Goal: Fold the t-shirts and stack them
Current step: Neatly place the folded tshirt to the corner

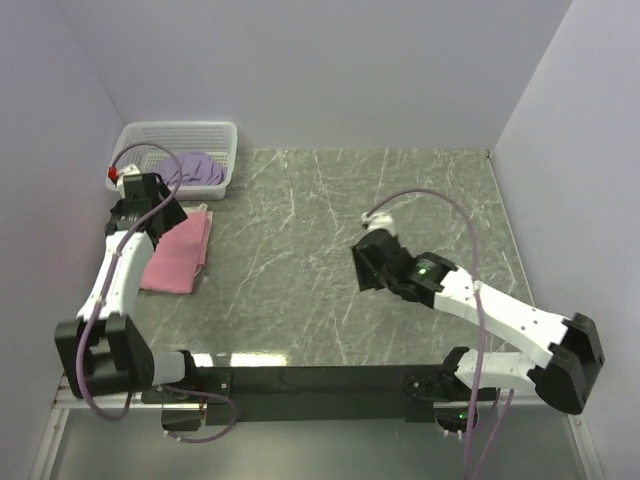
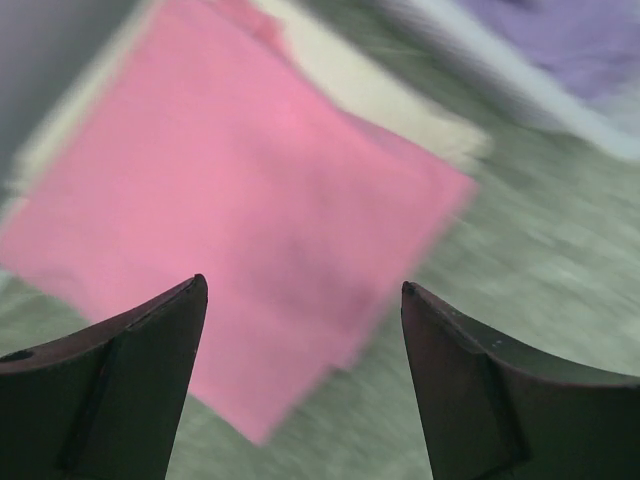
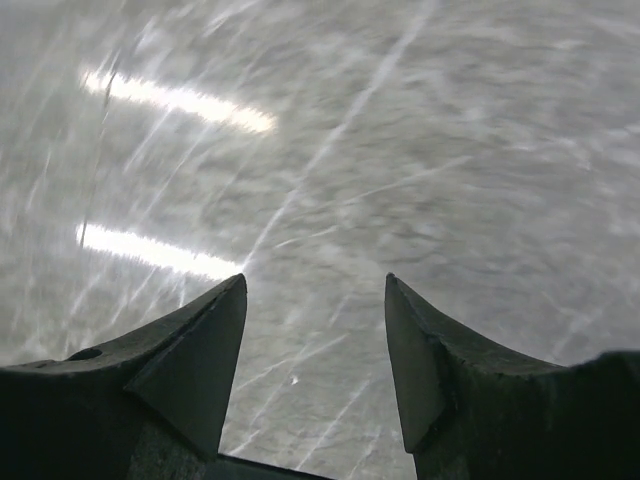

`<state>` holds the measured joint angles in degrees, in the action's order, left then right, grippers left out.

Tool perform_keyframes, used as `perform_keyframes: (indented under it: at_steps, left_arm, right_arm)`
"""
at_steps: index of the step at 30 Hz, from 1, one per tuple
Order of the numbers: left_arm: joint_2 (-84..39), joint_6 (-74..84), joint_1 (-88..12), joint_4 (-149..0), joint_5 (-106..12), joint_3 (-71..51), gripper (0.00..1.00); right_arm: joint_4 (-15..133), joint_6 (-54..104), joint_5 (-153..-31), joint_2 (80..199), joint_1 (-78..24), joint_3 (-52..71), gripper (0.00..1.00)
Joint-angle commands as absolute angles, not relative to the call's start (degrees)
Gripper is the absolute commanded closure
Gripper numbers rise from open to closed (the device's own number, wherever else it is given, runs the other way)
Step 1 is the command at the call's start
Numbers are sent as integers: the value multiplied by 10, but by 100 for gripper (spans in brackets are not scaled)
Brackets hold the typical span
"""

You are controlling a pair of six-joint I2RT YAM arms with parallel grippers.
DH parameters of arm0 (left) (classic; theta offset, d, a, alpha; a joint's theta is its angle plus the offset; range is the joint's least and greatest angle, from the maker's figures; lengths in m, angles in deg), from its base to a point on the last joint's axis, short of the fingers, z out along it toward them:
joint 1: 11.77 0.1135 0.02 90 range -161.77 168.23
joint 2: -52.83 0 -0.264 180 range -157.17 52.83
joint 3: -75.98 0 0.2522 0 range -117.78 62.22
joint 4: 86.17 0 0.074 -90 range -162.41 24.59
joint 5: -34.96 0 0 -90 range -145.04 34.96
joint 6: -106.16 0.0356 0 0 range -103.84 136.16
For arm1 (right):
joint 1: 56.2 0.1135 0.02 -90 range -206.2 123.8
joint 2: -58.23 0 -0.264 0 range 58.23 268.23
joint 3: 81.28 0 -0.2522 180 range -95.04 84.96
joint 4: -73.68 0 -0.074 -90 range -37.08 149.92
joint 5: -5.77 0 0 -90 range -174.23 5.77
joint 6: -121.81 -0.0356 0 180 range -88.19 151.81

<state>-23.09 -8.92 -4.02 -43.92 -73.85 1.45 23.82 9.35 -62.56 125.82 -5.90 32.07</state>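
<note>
The pink t-shirt (image 1: 178, 256) lies folded into a flat rectangle at the left side of the green marbled tabletop (image 1: 330, 240), just in front of the white lattice basket (image 1: 226, 134) that stands in the far left corner. In the left wrist view, a strip of the cream t-shirt (image 2: 372, 96) shows along the far edge of the pink t-shirt (image 2: 250, 215), lying beneath it. The lavender t-shirt (image 1: 194, 168) is bunched up inside the basket, and the blurred left wrist view shows it (image 2: 572, 38) beyond the pale basket rim (image 2: 500, 72). The left gripper (image 1: 155, 214) hangs over the far end of the pink shirt; seen from its own wrist (image 2: 303, 292), its jaws stand wide apart with nothing between them, above the cloth and not touching it. The right gripper (image 1: 374, 264) hovers over bare tabletop at centre right, well apart from the shirts. In the right wrist view (image 3: 315, 285) its jaws are likewise spread and empty, with only marbled surface and two light streaks below.
</note>
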Motion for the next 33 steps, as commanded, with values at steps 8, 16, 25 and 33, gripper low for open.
perform_keyframes:
  at_steps: [8, 16, 25, 33]
  left_arm:
    - [69, -196, -47, -354, -446, 42, 11]
    - [246, -226, -96, -142, -675, -67, 9]
    - [414, -211, -109, -103, -746, -97, 0]
    - [476, -189, -113, -152, -796, -91, 1]
  right_arm:
    - [146, 17, -603, 1075, -271, 306, 18]
    - [90, 19, -567, 941, -348, 221, 5]
    - [191, 77, -574, 758, -348, 254, 6]
    - [229, 108, -580, 669, -348, 317, 6]
